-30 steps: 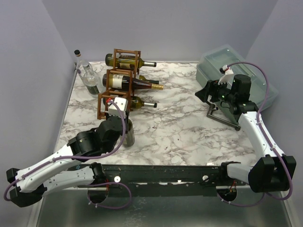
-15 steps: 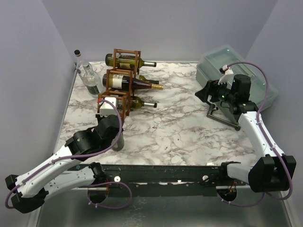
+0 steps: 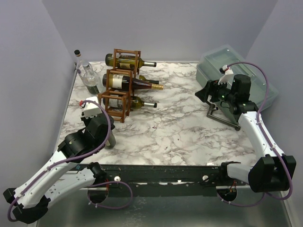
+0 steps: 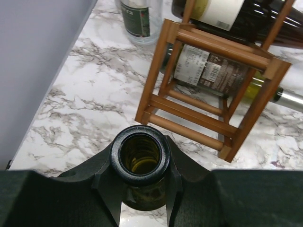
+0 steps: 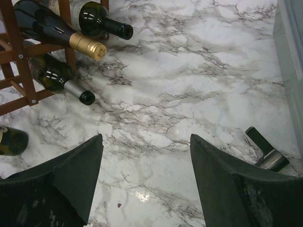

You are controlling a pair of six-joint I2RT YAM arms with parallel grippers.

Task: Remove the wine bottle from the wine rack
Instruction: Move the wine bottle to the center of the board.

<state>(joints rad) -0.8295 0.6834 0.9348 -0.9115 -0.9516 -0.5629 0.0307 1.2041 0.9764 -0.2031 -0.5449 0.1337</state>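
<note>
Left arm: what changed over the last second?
The left gripper, shut on the wine bottle, carried it left and toward the near edge, away from the wine rack. No grab or release. The right gripper open and still; rack unmoved.

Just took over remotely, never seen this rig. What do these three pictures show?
Two robot arms are bolted at the near edge of a marble table. The overhead picture shows both; the other two come from cameras on each wrist. The left gripper is shut on the neck of an open wine bottle, off the wine rack, where four more bottles lie. The right gripper hangs open and empty. A clear bottle and a grey bin stand at the back.
</note>
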